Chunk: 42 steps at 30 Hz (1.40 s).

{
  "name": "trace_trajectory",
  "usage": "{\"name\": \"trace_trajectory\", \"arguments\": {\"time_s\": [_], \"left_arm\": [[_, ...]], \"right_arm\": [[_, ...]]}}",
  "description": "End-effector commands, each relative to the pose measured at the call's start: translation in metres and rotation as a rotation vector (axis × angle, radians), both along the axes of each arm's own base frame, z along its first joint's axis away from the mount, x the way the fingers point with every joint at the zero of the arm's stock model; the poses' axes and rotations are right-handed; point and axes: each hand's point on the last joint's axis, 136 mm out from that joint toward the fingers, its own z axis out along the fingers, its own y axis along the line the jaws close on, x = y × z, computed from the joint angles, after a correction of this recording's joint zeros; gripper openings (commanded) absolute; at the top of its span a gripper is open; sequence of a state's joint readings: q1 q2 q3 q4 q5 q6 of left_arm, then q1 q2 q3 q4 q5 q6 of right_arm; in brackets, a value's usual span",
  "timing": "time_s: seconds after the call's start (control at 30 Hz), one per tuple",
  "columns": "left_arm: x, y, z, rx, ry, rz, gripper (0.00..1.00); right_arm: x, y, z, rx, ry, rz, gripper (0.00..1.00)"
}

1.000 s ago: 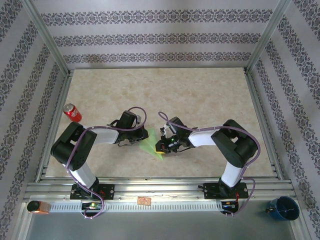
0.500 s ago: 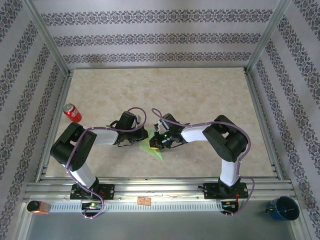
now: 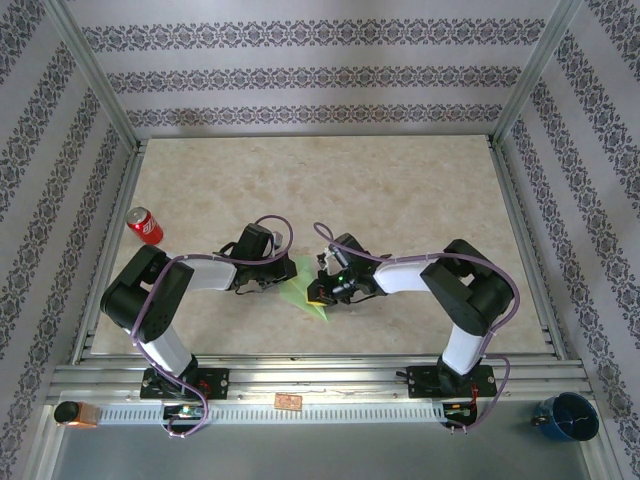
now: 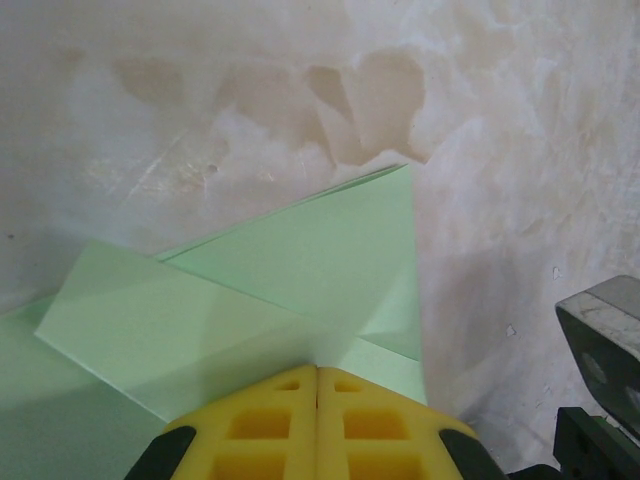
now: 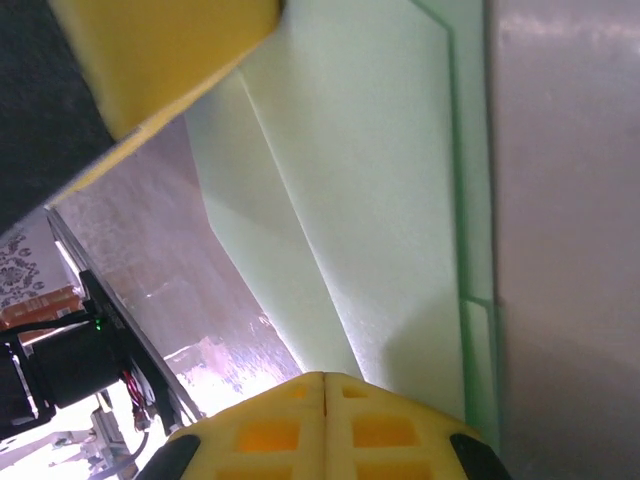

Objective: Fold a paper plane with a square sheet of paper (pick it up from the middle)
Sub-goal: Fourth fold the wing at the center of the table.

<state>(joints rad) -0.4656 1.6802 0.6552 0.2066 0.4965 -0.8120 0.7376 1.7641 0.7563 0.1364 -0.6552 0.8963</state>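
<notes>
Toward six o'clock on the table [image 3: 400,190], folded green paper [image 3: 299,271] lying flat. Reaching low from nine o'clock, left gripper [image 3: 284,279], pinched closed, tips at the paper; from three o'clock, right gripper [image 3: 321,294], closed likewise, tips on it.

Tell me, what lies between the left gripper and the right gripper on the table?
The partly folded green paper lies between the left gripper and the right gripper, as the top view shows. Both are shut.
</notes>
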Motion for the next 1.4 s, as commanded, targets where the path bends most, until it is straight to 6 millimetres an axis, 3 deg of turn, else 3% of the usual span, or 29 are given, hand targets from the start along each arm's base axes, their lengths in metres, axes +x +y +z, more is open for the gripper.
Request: {"name": "trace_trajectory", "arguments": {"time_s": [0.0, 0.23, 0.47, 1.03, 1.2, 1.37], "left_arm": [[-0.024, 0.020, -0.035, 0.100, 0.097, 0.022, 0.04], [-0.025, 0.020, -0.036, 0.101, 0.098, 0.022, 0.04], [-0.026, 0.024, -0.039, 0.113, 0.106, 0.037, 0.05], [-0.024, 0.024, -0.043, 0.124, 0.123, 0.041, 0.04], [-0.024, 0.023, -0.041, 0.122, 0.120, 0.038, 0.04], [-0.023, 0.022, -0.038, 0.117, 0.113, 0.032, 0.04]], "right_arm": [[0.015, 0.014, 0.015, 0.022, -0.024, -0.012, 0.00], [0.033, 0.023, -0.009, -0.018, -0.002, -0.049, 0.00], [0.010, 0.001, -0.031, -0.084, 0.036, -0.045, 0.00], [-0.065, -0.058, -0.031, -0.094, 0.072, 0.000, 0.00], [-0.069, -0.064, -0.023, -0.089, 0.049, 0.007, 0.00], [-0.049, -0.051, 0.007, -0.029, -0.031, -0.009, 0.01]]}}
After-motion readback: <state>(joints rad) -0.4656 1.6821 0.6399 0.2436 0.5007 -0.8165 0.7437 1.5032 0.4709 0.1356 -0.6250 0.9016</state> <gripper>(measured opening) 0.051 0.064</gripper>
